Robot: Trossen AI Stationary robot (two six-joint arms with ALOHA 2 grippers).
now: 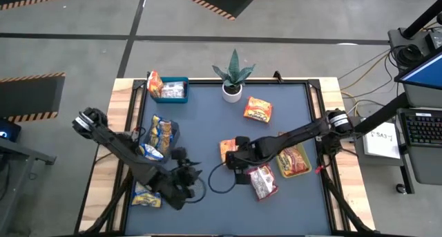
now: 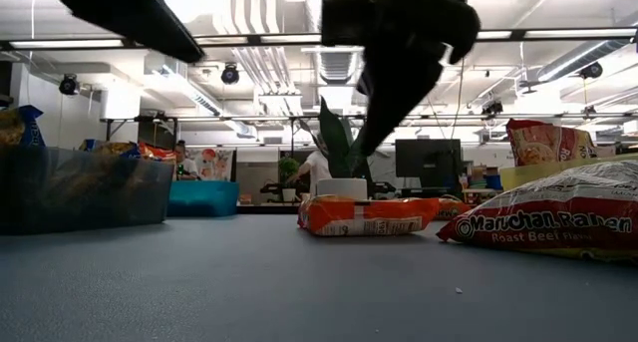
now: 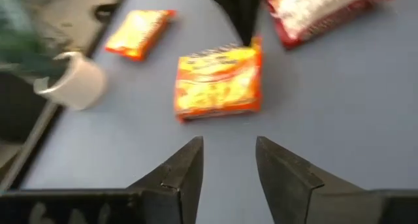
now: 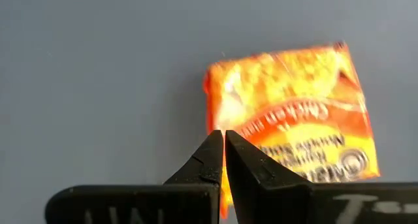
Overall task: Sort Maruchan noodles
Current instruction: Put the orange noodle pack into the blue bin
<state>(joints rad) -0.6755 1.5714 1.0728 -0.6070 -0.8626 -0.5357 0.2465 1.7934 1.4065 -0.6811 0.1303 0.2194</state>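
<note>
An orange noodle packet lies flat on the blue mat at mid-table. My right gripper hangs shut just above its near-right part and is seen raised over it in the low view. My left gripper stands open over bare mat to the near left, pointing at that packet, with nothing between its fingers. A red-and-white packet lies flat near the right gripper. Another orange packet lies farther back.
A yellow-green bin with a packet sits at the right, and a blue bin with packets at the far left. Yellow-and-blue packets lie along the left side. A potted plant stands at the far edge.
</note>
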